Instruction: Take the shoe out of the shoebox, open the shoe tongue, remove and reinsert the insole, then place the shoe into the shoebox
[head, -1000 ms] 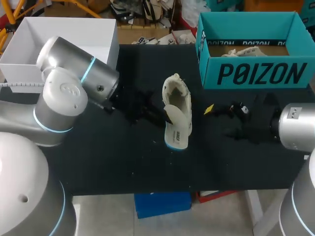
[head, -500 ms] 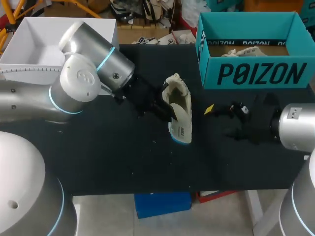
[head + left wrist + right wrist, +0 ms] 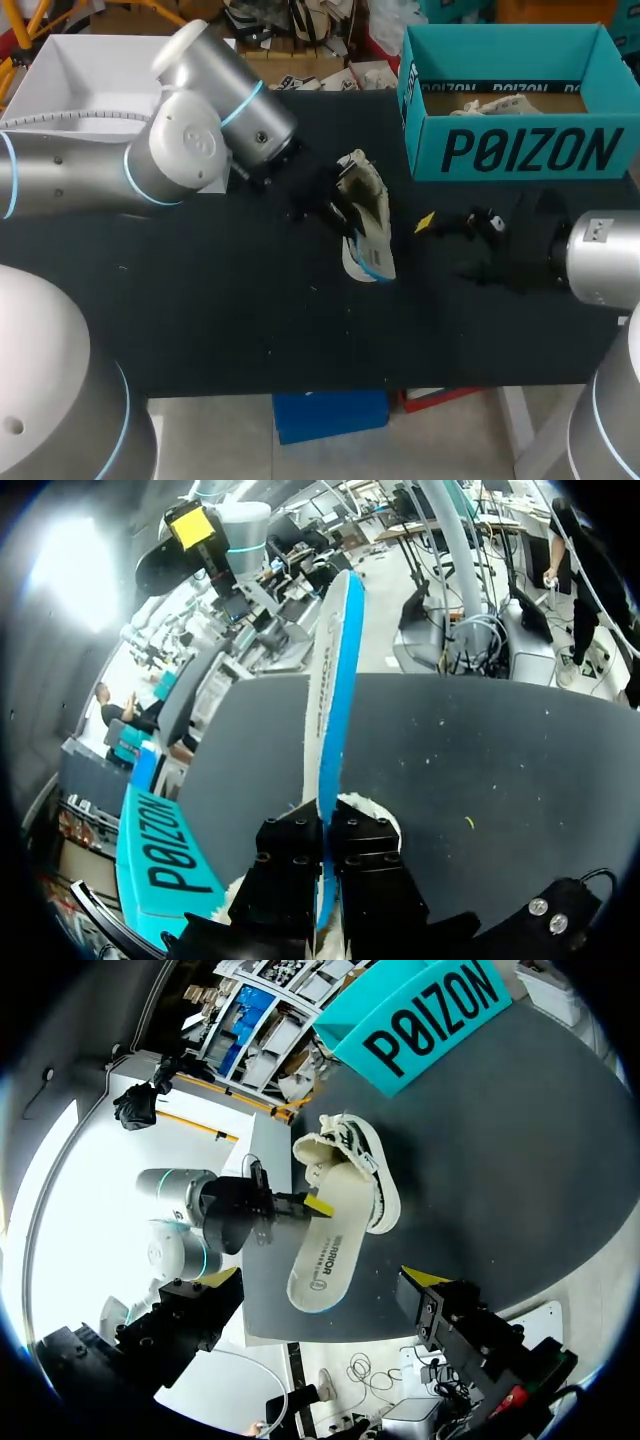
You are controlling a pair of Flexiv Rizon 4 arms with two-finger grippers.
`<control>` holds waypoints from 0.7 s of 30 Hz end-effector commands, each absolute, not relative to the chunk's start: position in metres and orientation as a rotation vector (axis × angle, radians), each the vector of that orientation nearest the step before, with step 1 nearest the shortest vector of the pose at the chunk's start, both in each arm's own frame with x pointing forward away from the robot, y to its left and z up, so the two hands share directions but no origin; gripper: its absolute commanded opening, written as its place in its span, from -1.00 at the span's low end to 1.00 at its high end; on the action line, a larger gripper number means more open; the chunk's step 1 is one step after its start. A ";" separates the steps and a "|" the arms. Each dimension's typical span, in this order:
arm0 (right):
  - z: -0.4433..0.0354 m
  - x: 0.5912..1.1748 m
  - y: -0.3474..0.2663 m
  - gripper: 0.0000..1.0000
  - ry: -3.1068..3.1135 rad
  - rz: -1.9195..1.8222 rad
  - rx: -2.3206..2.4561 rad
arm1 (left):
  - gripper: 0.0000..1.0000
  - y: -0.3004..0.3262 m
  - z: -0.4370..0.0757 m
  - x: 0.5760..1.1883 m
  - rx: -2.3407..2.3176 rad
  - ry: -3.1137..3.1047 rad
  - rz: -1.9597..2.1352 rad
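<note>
A cream shoe (image 3: 364,183) stands upright in the middle of the black table (image 3: 240,320). Its white insole (image 3: 368,258) with a blue edge sticks out toward the table's front. My left gripper (image 3: 335,213) is shut on the insole's edge beside the shoe. In the left wrist view the insole (image 3: 330,670) stands edge-on, pinched between the black fingers (image 3: 290,865), with the fuzzy shoe (image 3: 372,810) just behind them. My right gripper (image 3: 450,228) hovers open to the shoe's right, apart from it. From the right wrist I see the shoe (image 3: 345,1150), the insole (image 3: 320,1255) and my right gripper (image 3: 325,1278), its fingers spread wide.
The open teal shoebox (image 3: 520,150) stands at the back right, with another pale shoe (image 3: 500,103) inside. A white open box (image 3: 100,75) sits at the back left. Bare black tabletop stretches in front of the shoe.
My left arm has swung toward the back and right, tilting the insole. The insole's free end has shifted right and the shoe has rolled a little. The right arm has not moved.
</note>
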State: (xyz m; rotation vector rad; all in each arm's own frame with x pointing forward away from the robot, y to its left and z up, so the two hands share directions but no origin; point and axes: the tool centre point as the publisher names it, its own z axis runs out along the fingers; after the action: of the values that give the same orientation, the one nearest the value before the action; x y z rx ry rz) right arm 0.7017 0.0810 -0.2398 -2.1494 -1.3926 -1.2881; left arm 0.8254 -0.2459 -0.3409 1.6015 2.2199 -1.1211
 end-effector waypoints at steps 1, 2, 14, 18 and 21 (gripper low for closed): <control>-0.237 0.697 0.072 1.00 -1.394 -1.286 -2.130 | -1.00 -0.250 -0.350 0.836 1.627 2.243 -1.089; -0.237 0.697 0.072 1.00 -1.394 -1.286 -2.130 | -1.00 -0.250 -0.352 0.839 1.622 2.247 -1.071; -0.237 0.697 0.072 1.00 -1.394 -1.286 -2.130 | -1.00 -0.252 -0.360 0.863 1.583 2.238 -1.010; -0.237 0.697 0.072 1.00 -1.394 -1.286 -2.130 | -1.00 -0.251 -0.360 0.868 1.582 2.239 -0.971; -0.237 0.697 0.072 1.00 -1.394 -1.286 -2.130 | -1.00 -0.250 -0.358 0.871 1.581 2.239 -0.944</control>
State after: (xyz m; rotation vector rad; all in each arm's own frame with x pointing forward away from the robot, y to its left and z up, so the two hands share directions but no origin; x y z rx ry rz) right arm 0.7016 0.0811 -0.2399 -2.1501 -1.3926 -1.2883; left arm 0.8719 -0.2479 -0.3606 1.5820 2.2320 -0.9578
